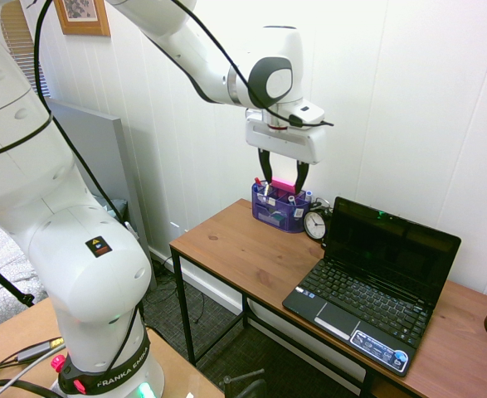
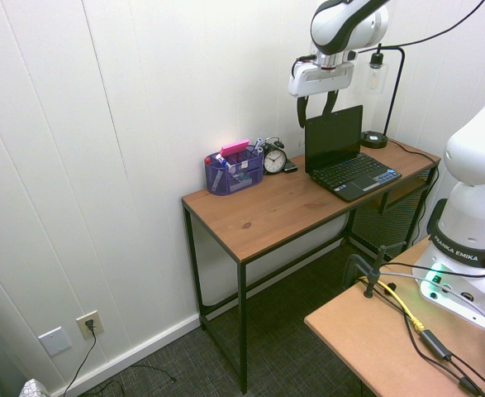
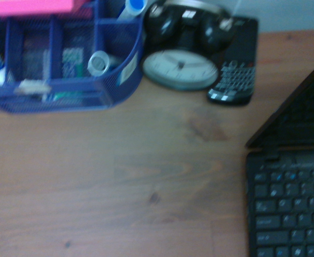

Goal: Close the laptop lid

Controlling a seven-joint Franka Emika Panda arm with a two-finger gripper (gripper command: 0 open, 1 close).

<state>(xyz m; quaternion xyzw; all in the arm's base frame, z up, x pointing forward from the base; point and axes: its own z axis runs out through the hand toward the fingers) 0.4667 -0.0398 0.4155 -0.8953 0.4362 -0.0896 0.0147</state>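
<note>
From here I see the laptop lid [image 1: 392, 249] standing raised at the back of its keyboard base [image 1: 363, 308] on the wooden desk [image 1: 235, 249]. The gripper [image 1: 284, 184] hangs above the desk, its fingers spread apart with nothing between them, near the purple organizer [image 2: 234, 172] and alarm clock [image 2: 274, 159].

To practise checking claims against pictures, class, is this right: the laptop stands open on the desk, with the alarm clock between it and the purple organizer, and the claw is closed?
One part is wrong: the claw is open, its two fingers standing apart, as the first exterior view shows. The laptop, alarm clock and purple organizer are as stated.
</note>
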